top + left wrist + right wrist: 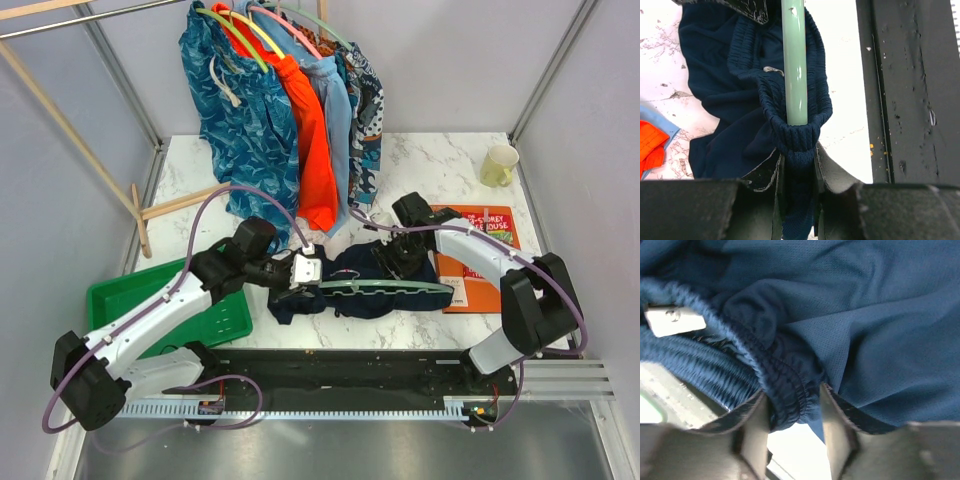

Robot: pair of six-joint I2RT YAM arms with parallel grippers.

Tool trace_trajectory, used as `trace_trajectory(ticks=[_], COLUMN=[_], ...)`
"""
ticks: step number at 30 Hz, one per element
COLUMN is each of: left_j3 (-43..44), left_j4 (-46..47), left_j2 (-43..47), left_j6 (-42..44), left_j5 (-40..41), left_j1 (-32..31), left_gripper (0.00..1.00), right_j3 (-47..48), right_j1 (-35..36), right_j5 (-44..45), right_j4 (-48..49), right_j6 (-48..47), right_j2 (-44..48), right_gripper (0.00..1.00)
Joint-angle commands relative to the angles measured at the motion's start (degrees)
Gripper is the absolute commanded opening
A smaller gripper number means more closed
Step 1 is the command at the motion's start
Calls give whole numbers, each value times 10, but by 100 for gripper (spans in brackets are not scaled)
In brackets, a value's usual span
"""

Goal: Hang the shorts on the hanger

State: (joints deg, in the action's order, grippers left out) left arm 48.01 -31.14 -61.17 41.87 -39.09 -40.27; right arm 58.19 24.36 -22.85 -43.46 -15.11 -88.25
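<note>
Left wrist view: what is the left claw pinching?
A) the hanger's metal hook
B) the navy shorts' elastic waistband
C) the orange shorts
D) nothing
B: the ribbed waistband of the navy shorts sits clamped in the left claw, with the end of the mint-green hanger tucked into the fold just above.

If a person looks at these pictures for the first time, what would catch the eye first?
First, the dark blue shorts in the middle of the table, with a pale green hanger lying across them, while the left tool pinches them and the right tool is closing on them. Next, the bright orange shorts stand out among the hanging clothes at the back.
</note>
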Motion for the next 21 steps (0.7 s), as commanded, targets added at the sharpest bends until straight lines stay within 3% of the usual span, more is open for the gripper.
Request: trace_trajectory(ticks=[1,6,9,14,21], left_j3=[28,21,20,-1,-5], left_j4=[56,55,34,-6,-77], left_j2=[14,25,27,65,86], left_j6=[-62,-78,-76,-40,29], left_j5=[-5,14,24,28,39], left_j1=[-2,5,16,66,132], left_gripper=[2,2,2,2,2], right_j3=[-4,-1,-12,10,18], right_j1=[23,23,-4,-108,-232], right_j5=[77,118,118,131,135], right_j4=[33,1,-19,-53,-72], right_j6=[42,14,-1,-75,-156], right_j2=[-10,-13,-4,3,1], right_gripper=[42,39,24,0,0])
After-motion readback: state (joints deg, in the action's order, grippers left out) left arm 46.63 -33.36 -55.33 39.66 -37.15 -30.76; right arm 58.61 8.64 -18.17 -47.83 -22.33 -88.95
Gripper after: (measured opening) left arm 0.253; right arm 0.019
